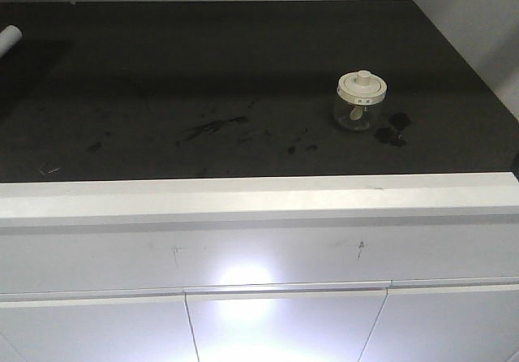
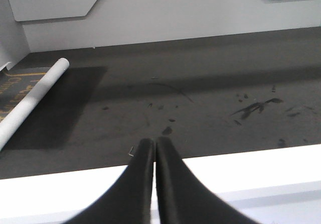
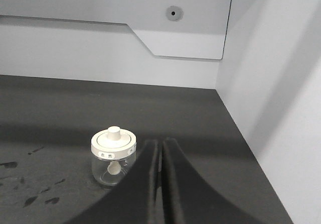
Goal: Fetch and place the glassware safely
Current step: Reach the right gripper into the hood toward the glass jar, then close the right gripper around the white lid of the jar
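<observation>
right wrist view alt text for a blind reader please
A small squat clear glass jar with a cream-white knobbed lid stands upright on a dark countertop, left of the right arm's black claw, which is shut and empty. White wall panels rise behind and to the right.

Small squat clear glass jar [image 1: 362, 102] with a round cream-white lid [image 1: 362, 87], a central knob and small dark marks on the lid rim; the lid is on and a pale bit shows inside. It stands upright on the dark countertop [image 1: 203, 70]. It sits ahead and just left of the right gripper [image 3: 161, 144] tips, not held.
</observation>
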### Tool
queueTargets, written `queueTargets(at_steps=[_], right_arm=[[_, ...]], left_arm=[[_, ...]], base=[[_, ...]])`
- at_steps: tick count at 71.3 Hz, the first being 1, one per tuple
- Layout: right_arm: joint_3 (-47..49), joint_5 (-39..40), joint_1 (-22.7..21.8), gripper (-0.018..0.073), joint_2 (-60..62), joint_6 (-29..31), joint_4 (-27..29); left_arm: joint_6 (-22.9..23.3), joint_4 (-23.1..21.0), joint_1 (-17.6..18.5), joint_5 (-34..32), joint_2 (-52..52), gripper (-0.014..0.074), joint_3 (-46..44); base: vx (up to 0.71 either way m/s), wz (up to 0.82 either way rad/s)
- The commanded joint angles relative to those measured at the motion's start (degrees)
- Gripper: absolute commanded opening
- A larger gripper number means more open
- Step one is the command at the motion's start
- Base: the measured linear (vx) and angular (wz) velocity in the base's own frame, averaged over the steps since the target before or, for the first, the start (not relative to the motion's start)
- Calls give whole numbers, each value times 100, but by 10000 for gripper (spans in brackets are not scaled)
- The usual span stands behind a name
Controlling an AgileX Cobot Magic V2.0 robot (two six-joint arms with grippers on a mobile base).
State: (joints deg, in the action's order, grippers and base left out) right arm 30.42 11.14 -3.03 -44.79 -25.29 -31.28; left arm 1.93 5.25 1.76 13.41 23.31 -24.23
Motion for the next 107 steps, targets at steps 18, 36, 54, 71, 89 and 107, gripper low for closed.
queueTargets(at_steps=[18,36,54,71,89,107], right_arm=[[150,338,-6,24,35,-13,-3],[150,537,-6,309,-316,-139,-3],[174,1622,-6,539,-1270,-308,89],[714,2359,-6,538,-2613,-263,-101],[2218,2571,-6,538,-4122,-302,-760],[3534,2844,112,538,-5317,-751,-1318]], left_arm=[[62,-44,40,-348,38,-7,-142],[62,-44,40,-348,38,-7,-142],[62,-44,40,-348,38,-7,-142],[62,-44,40,-348,38,-7,-142],[62,-44,40,-345,38,-7,-142],[62,-44,40,-345,38,-7,-142]], base=[[0,0],[0,0],[0,0],[0,0],[0,0],[0,0]])
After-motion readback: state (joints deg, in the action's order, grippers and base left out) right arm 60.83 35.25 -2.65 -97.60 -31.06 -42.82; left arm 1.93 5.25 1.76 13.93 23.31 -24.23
